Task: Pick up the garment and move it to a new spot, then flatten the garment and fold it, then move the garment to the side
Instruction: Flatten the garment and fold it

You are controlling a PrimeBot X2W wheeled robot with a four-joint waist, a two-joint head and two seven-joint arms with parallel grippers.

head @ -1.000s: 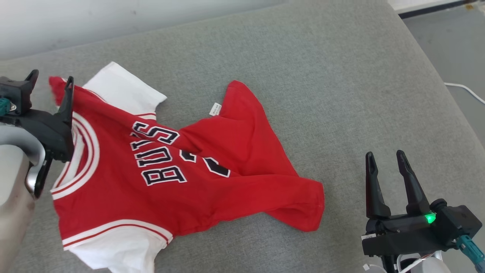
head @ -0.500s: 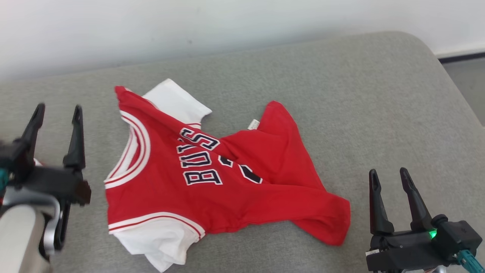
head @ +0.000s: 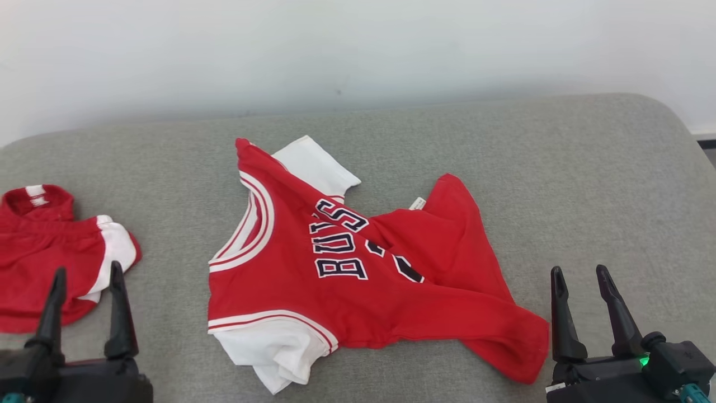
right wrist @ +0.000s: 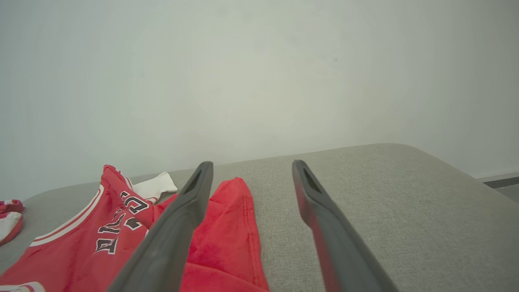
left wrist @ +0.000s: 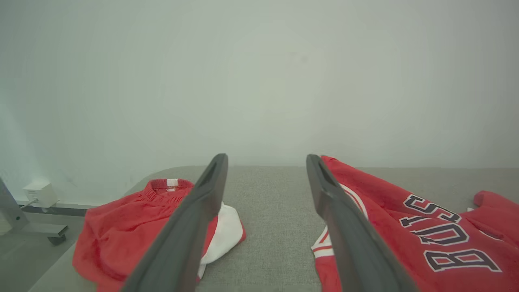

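Jersey (head: 358, 268) lies rumpled mid-cushion (head: 559, 168), long axis left-right, collar to the left, hem ending just beside the right gripper (head: 579, 270). Bare grey fabric runs behind it to the wall (head: 358, 50) and out to the rounded right corner; a second red garment (head: 50, 252) crowds the left end. Left gripper (head: 87, 268) and right gripper both have fingers spread wide, holding nothing.

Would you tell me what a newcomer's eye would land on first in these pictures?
The crumpled red basketball jersey with white sleeves and dark lettering stands out first, lying in the middle of the grey fabric cushion. A second, bunched red-and-white garment sits at the cushion's left edge. The left gripper and right gripper frame the near corners, both open and empty.
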